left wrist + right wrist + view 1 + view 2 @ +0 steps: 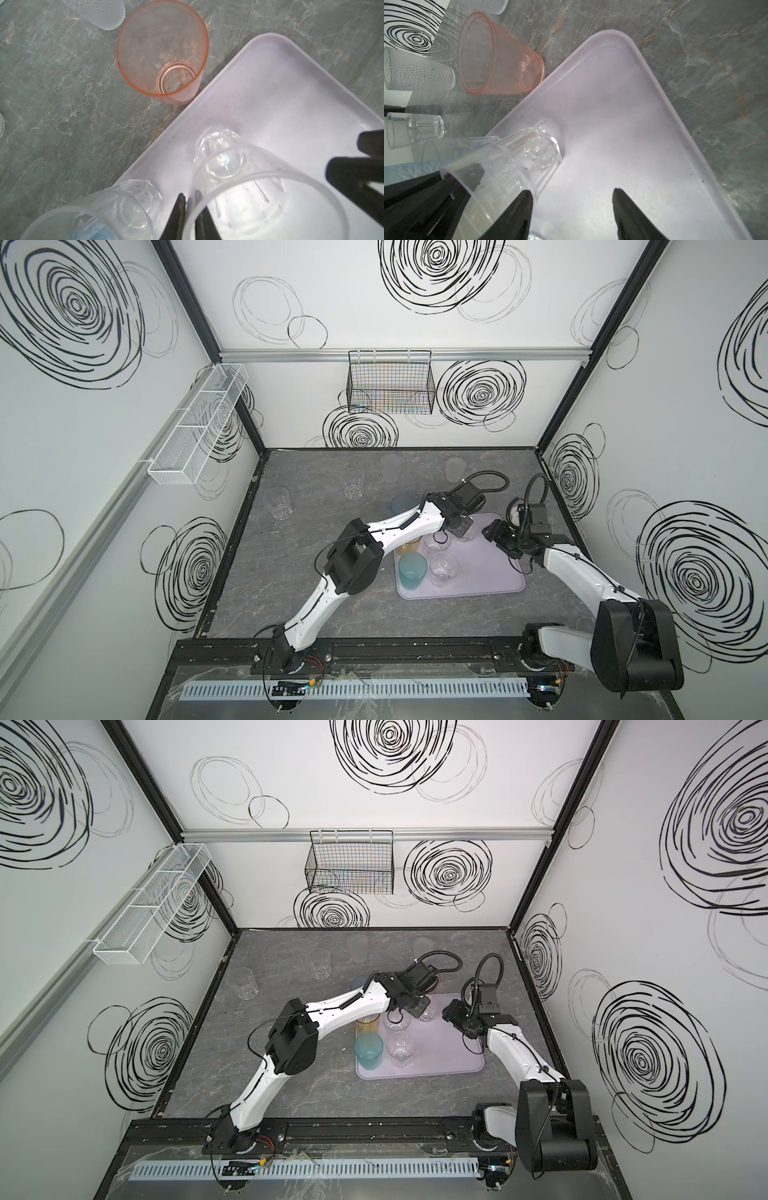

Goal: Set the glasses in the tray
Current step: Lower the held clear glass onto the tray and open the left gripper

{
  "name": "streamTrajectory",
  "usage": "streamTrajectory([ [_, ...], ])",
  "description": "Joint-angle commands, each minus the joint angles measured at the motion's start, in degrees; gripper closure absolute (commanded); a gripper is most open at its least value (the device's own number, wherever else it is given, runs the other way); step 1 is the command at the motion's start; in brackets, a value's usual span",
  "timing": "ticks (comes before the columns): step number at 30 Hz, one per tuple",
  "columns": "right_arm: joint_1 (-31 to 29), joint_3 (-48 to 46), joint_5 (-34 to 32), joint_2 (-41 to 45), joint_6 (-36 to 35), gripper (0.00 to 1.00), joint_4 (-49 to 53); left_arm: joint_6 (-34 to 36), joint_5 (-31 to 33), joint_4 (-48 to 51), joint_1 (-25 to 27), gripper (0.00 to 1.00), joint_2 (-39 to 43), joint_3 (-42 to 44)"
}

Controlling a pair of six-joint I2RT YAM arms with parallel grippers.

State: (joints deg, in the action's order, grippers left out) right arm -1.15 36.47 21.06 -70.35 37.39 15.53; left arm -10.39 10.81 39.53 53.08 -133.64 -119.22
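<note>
One clear glass (259, 182) upright on tray (280, 99), mouth up | left tool (189, 199) astride its rim, grip unclear | right tool (572, 190) spread

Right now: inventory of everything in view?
rectangular plastic tray: 1, pale lavender, table right
short faceted tumblers: 5, clear, three in tray, two table back-left
teal tumbler: 1, teal, tray near-left
amber tumbler: 1, amber, tray, behind teal
blue tumbler: 1, blue, by tray's far-left corner
pink tumbler: 1, pink, table beside tray
frosted tumblers: 2, whitish, table back
wire basket: 1, black, back wall
mesh basket: 1, white, left wall
left hand: 1, black, astride tray tumbler's rim
right hand: 1, black, open over tray
</note>
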Motion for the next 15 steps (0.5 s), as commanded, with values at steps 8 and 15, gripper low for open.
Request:
streamTrajectory([
  [8,-0.8,-0.4,-0.7,-2.1,-0.5,0.42,-1.7,-0.7,-2.1,-0.4,-0.2,0.72,-0.4,-6.3],
  [15,-5.1,-2.1,-5.1,2.7,2.5,0.5,0.2,-0.7,-2.8,-4.2,-0.9,0.5,7.2,-2.0],
])
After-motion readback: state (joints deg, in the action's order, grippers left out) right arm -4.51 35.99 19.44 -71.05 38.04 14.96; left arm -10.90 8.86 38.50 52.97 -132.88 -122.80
